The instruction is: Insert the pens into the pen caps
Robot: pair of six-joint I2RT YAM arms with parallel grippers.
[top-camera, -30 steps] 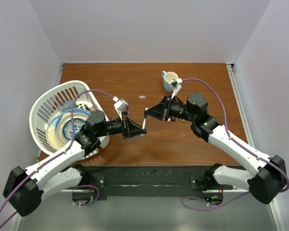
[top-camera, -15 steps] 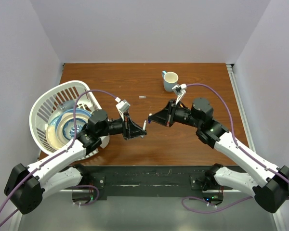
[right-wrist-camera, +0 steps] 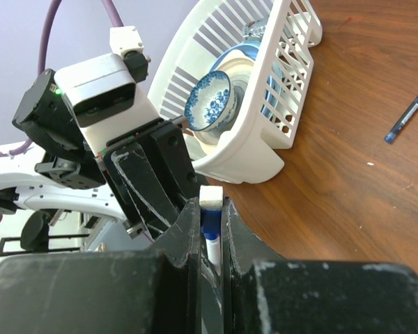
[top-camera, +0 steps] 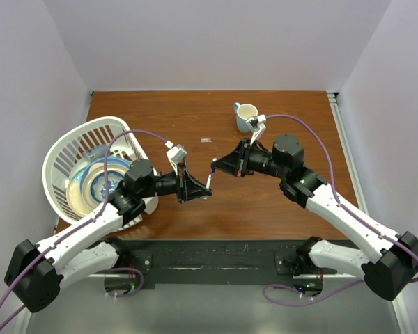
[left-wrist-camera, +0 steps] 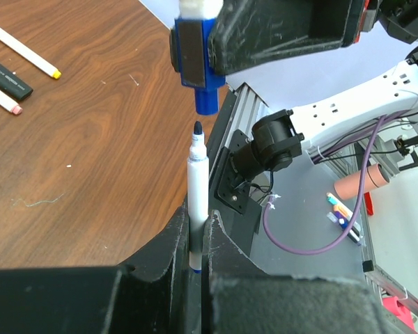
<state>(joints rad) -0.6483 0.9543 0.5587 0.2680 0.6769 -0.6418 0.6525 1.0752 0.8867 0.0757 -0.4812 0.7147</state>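
My left gripper point(left-wrist-camera: 196, 221) is shut on a thin white pen point(left-wrist-camera: 196, 184) with a dark tip, which stands up from the jaws. My right gripper point(right-wrist-camera: 210, 207) is shut on a blue pen cap point(right-wrist-camera: 210, 217) with a white end. In the left wrist view the blue cap point(left-wrist-camera: 203, 83) hangs directly over the pen tip with a small gap. In the top view the left gripper point(top-camera: 197, 186) and right gripper point(top-camera: 217, 165) meet above the table's middle, with the pen point(top-camera: 208, 180) between them. The right wrist view shows the white pen point(right-wrist-camera: 214, 252) just below the cap.
A white basket point(top-camera: 59, 156) of dishes stands at the left. A mug point(top-camera: 246, 115) stands at the back. Loose pens lie on the wood: a yellow-tipped one point(left-wrist-camera: 22, 47), a black one point(left-wrist-camera: 5, 75), a pink-tipped one point(left-wrist-camera: 1, 97) and a blue one point(right-wrist-camera: 408, 113).
My right gripper drew back to the right with the cap, then came back left over the pen tip. My left gripper with the pen has barely moved.
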